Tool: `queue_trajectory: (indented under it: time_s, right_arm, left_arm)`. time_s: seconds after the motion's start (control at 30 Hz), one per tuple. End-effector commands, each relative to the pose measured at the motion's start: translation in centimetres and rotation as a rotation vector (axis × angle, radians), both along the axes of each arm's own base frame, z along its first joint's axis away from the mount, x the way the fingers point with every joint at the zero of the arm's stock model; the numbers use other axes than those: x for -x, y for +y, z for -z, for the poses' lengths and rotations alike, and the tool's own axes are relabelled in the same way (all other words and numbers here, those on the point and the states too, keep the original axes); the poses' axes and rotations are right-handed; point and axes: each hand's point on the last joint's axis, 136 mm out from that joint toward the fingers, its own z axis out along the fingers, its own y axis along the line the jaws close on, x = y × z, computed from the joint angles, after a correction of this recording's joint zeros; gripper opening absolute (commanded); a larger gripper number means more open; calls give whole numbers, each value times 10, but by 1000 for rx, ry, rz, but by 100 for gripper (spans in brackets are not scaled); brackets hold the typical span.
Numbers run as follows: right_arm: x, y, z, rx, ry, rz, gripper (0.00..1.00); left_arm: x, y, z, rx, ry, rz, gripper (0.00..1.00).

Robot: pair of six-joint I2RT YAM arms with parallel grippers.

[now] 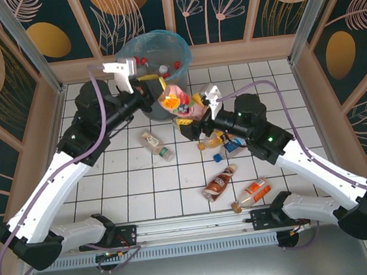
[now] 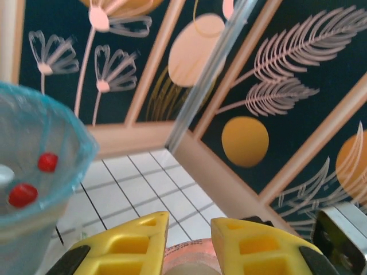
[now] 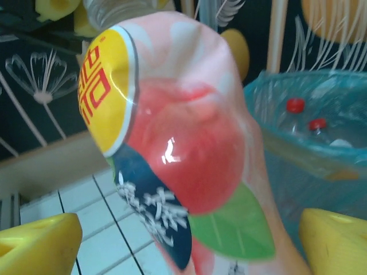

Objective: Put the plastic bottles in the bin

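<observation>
Translucent light-blue film lines the round grey bin (image 1: 175, 41), which stands at the far side of the white tiled surface (image 1: 130, 189) in the top view. Just in front of its near rim, a pink bottle (image 1: 174, 103) in a glossy printed sleeve is held in the air. The left tool (image 1: 160, 90) is clamped on one end of it, and the right tool (image 1: 193, 113) sits just beside the other end. On the tiles lie a clear bottle with a green cap (image 1: 155, 145), an orange bottle (image 1: 210, 141), a brown bottle (image 1: 218, 183) and an orange-labelled bottle (image 1: 253, 192), all apart from both tools.

From the left wrist, the left tool (image 2: 190, 229) shows yellow fingers (image 2: 123, 243) moulded with hollows. They stand close together, pressed on the pink bottle (image 2: 189, 259) at its rounded end. The bin (image 2: 80, 146) is to the left, with red caps (image 2: 47, 161) inside.

From the right wrist, the right tool (image 3: 183, 246) has its fingers (image 3: 34, 246) spread wide, gripping nothing. The pink bottle (image 3: 183, 149) hangs between them, touching neither, and its sleeve is dented and shiny. The bin (image 3: 269, 109) is just behind, to the right.
</observation>
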Motion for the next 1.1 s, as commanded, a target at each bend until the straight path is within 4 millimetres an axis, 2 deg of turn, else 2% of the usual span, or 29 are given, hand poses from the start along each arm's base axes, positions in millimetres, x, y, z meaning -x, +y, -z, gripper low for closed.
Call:
queue_trajectory:
  time_s: [0.0, 0.2, 0.3, 0.4, 0.47, 0.57, 0.67, 0.87, 1.07]
  right_arm:
    - [0, -19, -45, -93, -70, 90, 99]
    - [3, -41, -70, -172, -116, 167, 99]
    - [2, -49, -71, -193, -122, 204, 99]
    - [0, -51, -68, -191, -108, 221, 99]
    - [0, -48, -66, -187, -91, 211, 99]
    - [0, -45, -67, -193, -66, 193, 99]
    - [-9, -39, -65, -195, -14, 206, 99]
    - [-40, -6, -42, -108, 171, 218, 99]
    - [-60, 26, -13, -51, 293, 183, 99]
  left_arm:
    - [-16, 22, -54, 37, -135, -152, 0]
    - [-49, 47, -108, -94, -253, -388, 0]
    - [-74, 64, -124, -168, -279, -520, 0]
    - [-101, 80, -130, -225, -284, -611, 0]
    - [-128, 88, -121, -297, -267, -675, 0]
    - [-153, 98, -105, -408, -242, -750, 0]
    - [-173, 99, -79, -478, -205, -772, 0]
    - [-198, 91, -33, -565, -129, -741, 0]
    - [-217, 76, -1, -575, -63, -693, 0]
